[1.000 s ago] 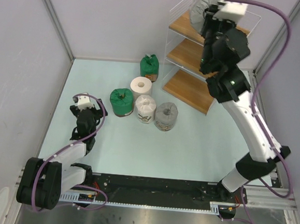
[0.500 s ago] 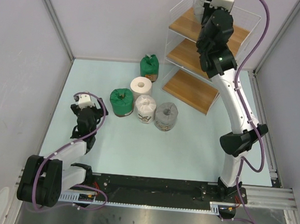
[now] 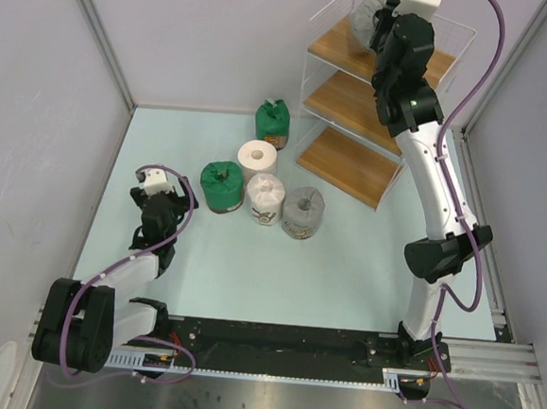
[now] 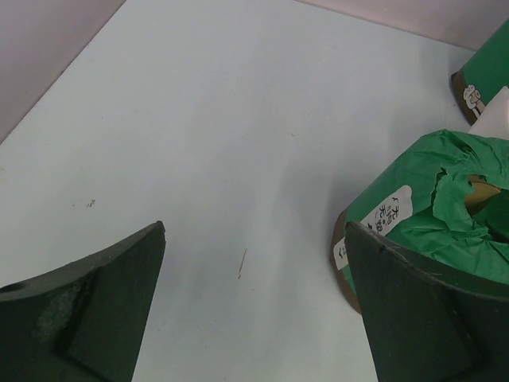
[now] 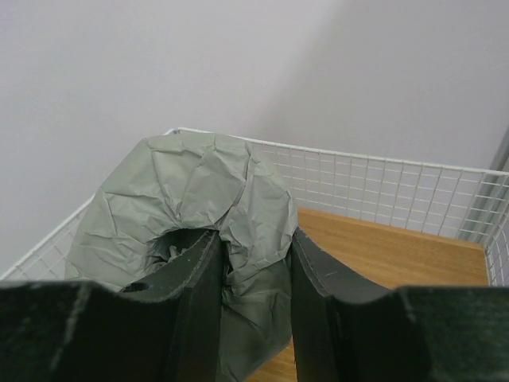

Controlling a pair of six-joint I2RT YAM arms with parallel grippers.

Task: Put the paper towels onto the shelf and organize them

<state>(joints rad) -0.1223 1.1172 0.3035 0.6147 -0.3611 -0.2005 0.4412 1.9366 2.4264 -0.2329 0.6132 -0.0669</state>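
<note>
Right hand pinches the grey roll through its wall, one finger seemingly inside the core, at the back-left corner of the shelf's top tier. The roll looks light, soft and crushable. Left hand gapes empty near the surface's left edge.

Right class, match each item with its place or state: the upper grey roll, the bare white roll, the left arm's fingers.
Items:
1. upper grey roll
2. bare white roll
3. left fingers

Places or states:
A. standing on the table
B. wide open, holding nothing
C. pinched at the top tier of the shelf

Pairs: 1-C, 2-A, 3-B
</note>
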